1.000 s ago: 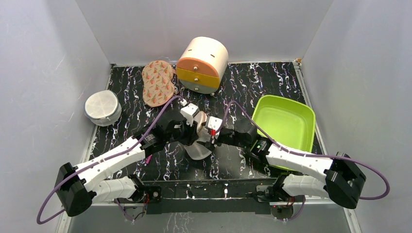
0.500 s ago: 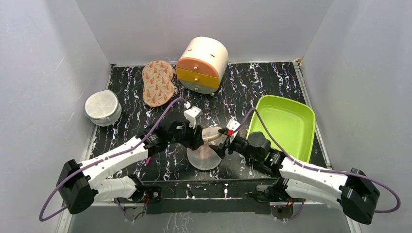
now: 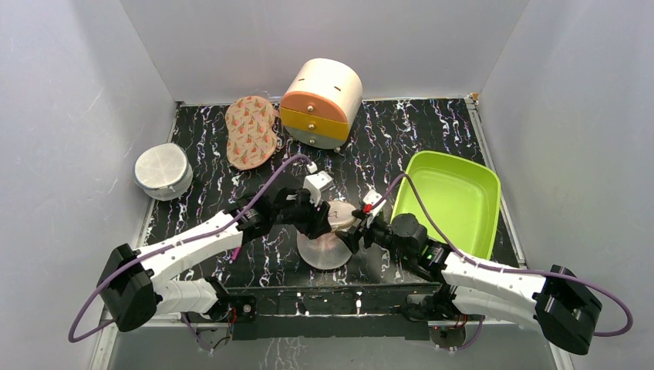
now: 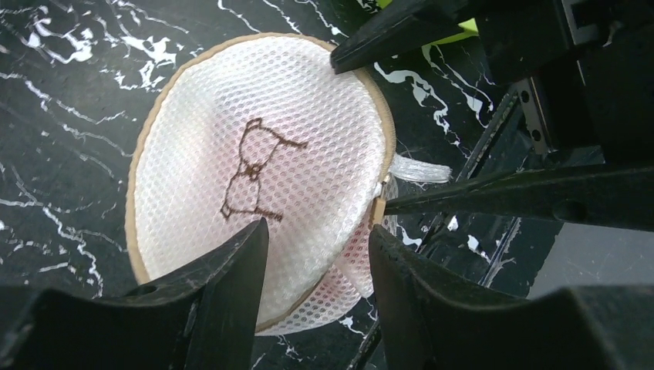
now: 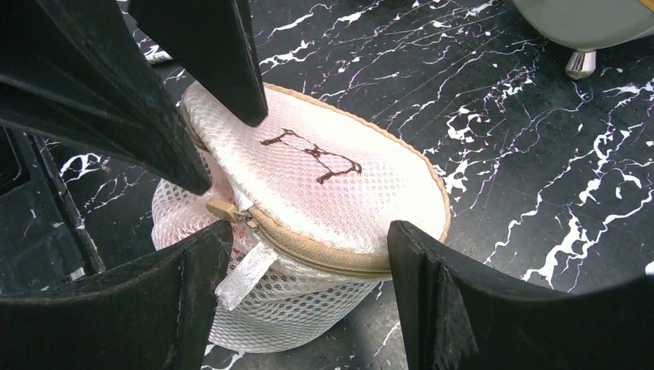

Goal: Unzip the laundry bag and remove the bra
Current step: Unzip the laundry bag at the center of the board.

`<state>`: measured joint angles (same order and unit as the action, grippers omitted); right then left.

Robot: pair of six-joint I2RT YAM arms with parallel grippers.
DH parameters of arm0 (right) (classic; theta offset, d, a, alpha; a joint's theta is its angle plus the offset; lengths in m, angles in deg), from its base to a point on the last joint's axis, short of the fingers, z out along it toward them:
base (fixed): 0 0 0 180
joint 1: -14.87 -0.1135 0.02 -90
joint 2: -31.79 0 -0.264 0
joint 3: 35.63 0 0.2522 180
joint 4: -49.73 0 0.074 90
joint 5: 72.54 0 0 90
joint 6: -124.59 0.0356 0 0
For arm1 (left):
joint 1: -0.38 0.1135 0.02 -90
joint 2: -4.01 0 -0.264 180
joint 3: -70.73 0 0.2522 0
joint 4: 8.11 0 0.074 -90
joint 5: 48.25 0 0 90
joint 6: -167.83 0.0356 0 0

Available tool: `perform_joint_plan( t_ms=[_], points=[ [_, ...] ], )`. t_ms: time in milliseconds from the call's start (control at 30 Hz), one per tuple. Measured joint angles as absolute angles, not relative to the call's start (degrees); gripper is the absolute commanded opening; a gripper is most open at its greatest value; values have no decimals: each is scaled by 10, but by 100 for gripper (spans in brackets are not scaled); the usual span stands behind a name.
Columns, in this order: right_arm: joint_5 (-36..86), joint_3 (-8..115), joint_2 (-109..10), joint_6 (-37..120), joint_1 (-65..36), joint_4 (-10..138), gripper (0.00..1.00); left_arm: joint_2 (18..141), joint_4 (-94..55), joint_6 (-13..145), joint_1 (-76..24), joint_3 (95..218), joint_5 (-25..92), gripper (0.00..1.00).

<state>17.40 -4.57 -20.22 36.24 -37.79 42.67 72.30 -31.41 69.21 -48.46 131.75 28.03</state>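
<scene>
The laundry bag stands on the black marbled table between the two arms, its pale mesh lid bearing a brown stitched figure. A tan zip rim runs round it, with the tan pull and a white ribbon tab on the side facing my right wrist. My left gripper is open, its fingers poised over the lid's edge. My right gripper is open and straddles the bag's near side, one fingertip close to the pull. The bra is hidden; only a pink-red tint shows through the mesh.
A green tray lies right of the bag. At the back stand a round cream and orange drawer box and a carrot-print pad. A white round mesh case sits at the left wall.
The bag, held tilted between both grippers a second ago, now sits flat on the table. My left gripper has opened and let go. My right arm has pulled back to the right.
</scene>
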Motion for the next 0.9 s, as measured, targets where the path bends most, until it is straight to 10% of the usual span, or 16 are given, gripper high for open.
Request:
perform_joint_plan(
  t_ms=[433,767,900],
  points=[
    [72,-4,-169,453,-378,481,98,789,-332,753,-485,1350,265,12],
    [13,138,-234,517,-378,598,96,727,-371,702,-476,1376,349,0],
    [44,153,-249,512,-378,623,75,709,-391,654,-466,1388,383,0]
  ],
)
